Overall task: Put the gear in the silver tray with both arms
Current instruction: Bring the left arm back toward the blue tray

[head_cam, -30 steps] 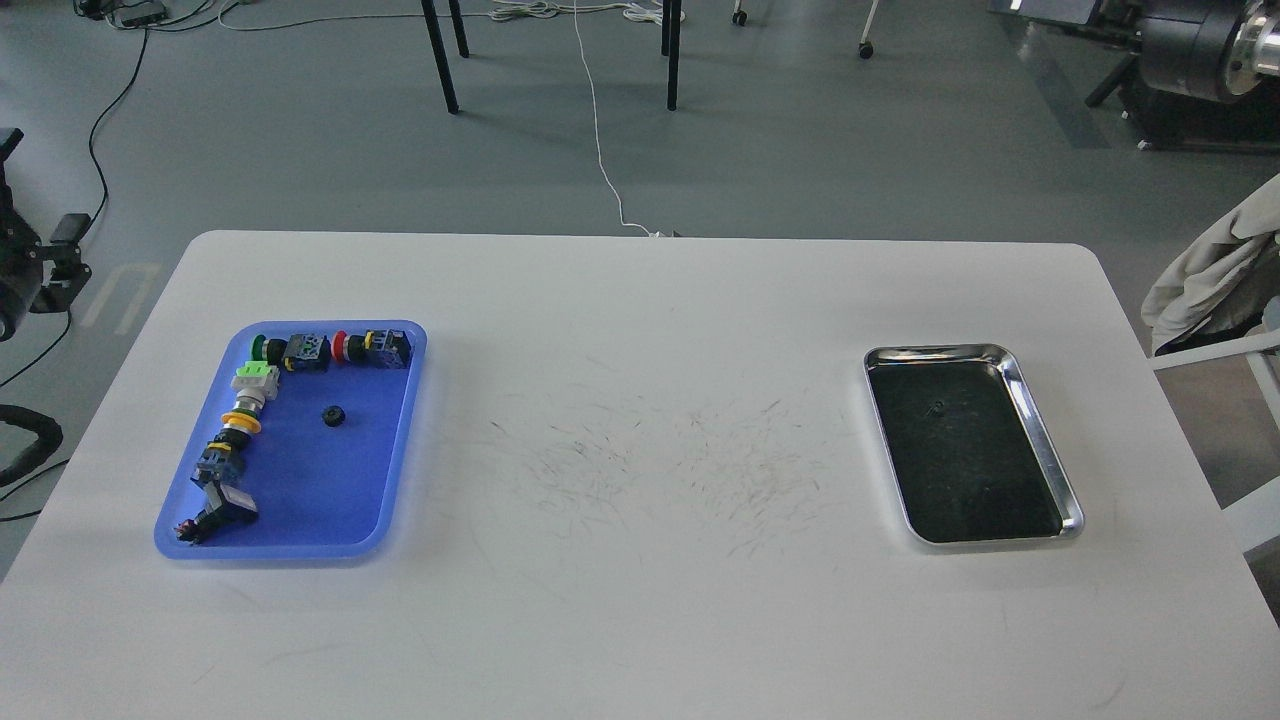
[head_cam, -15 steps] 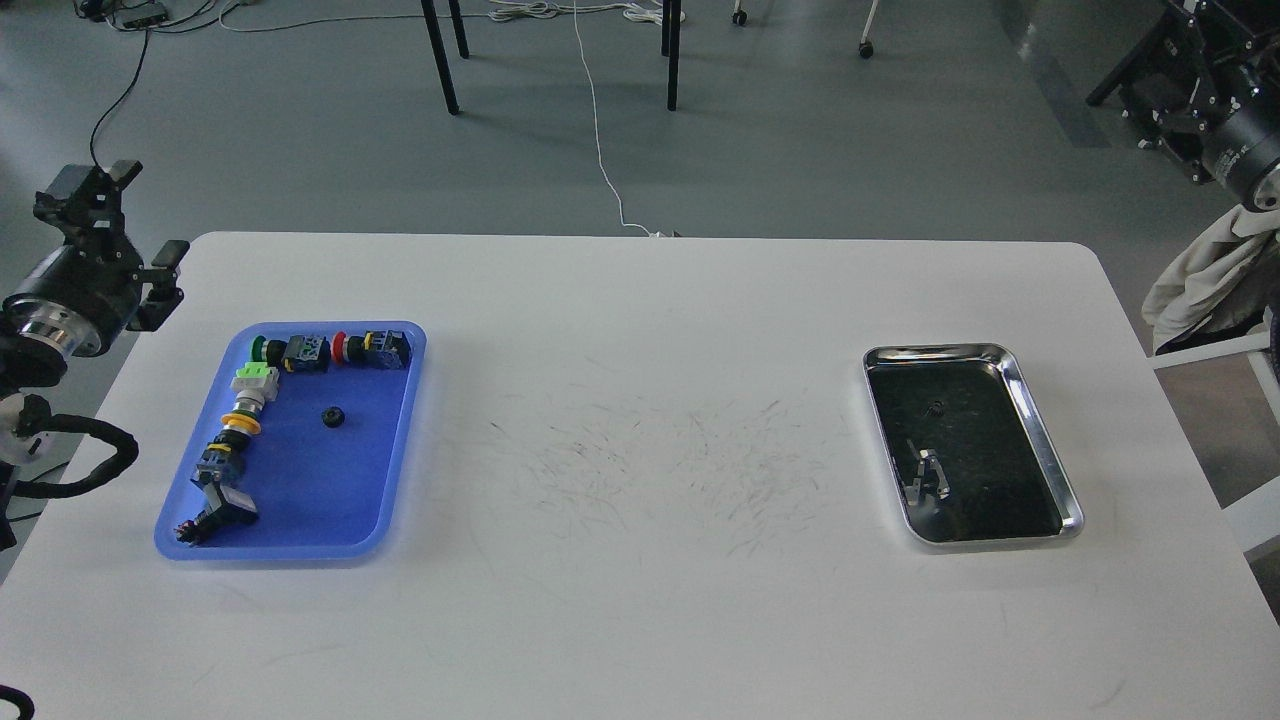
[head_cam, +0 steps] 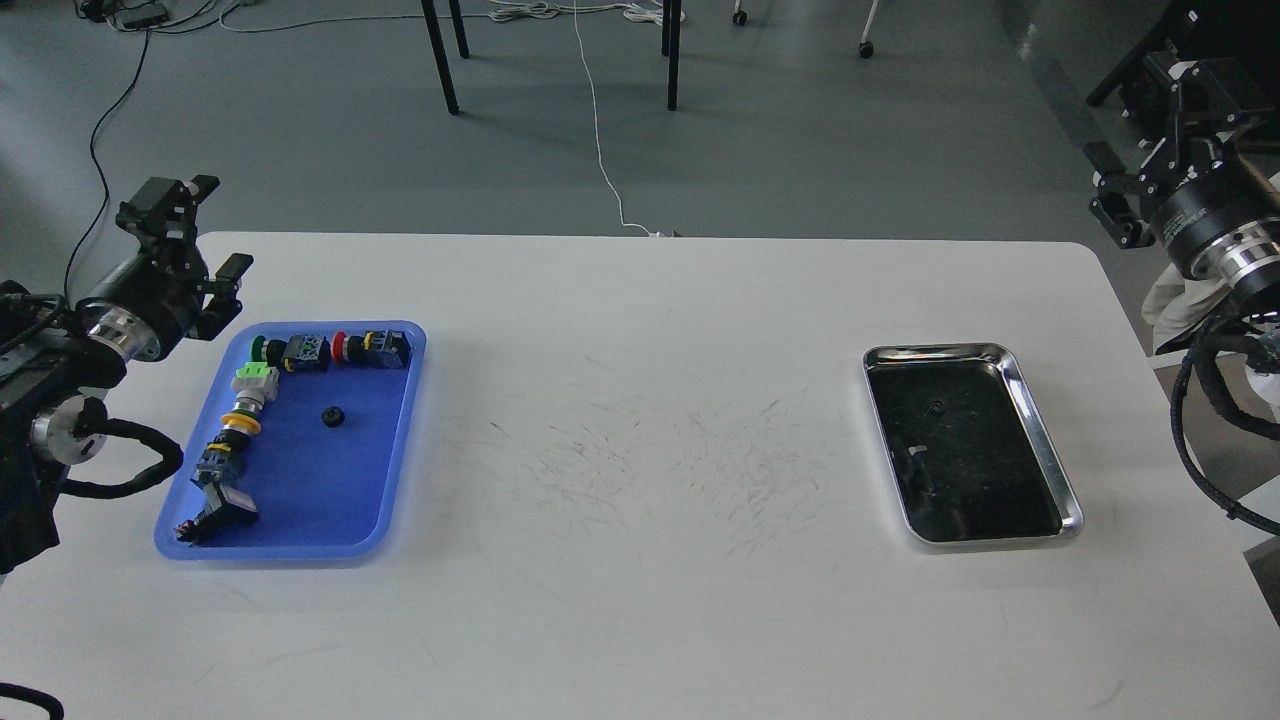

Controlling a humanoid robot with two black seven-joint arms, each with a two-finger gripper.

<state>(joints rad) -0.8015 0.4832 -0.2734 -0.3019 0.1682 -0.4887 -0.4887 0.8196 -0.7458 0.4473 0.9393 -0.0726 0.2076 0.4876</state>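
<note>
A small black gear [head_cam: 332, 417] lies in the middle of the blue plastic tray [head_cam: 390, 500] at the left of the white table. The silver tray [head_cam: 1042, 450] lies at the right; its dark bottom shows reflections and a tiny dark speck [head_cam: 935, 406]. My left gripper [head_cam: 200, 235] hovers open and empty over the table's left edge, just beyond the blue tray's far left corner. My right gripper [head_cam: 1150, 145] hovers open and empty off the table's far right corner, well beyond the silver tray.
Several push-button switches [head_cam: 330, 350] line the blue tray's far and left sides. The table [head_cam: 640, 600] has scuff marks in its middle. A chair with cloth [head_cam: 1200, 290] stands at the right edge. Chair legs and cables lie on the floor beyond.
Both arms have swung into view. The left gripper came down and moved right toward the blue tray. The right gripper moved down and in toward the table's far right corner. The gear has not moved.
</note>
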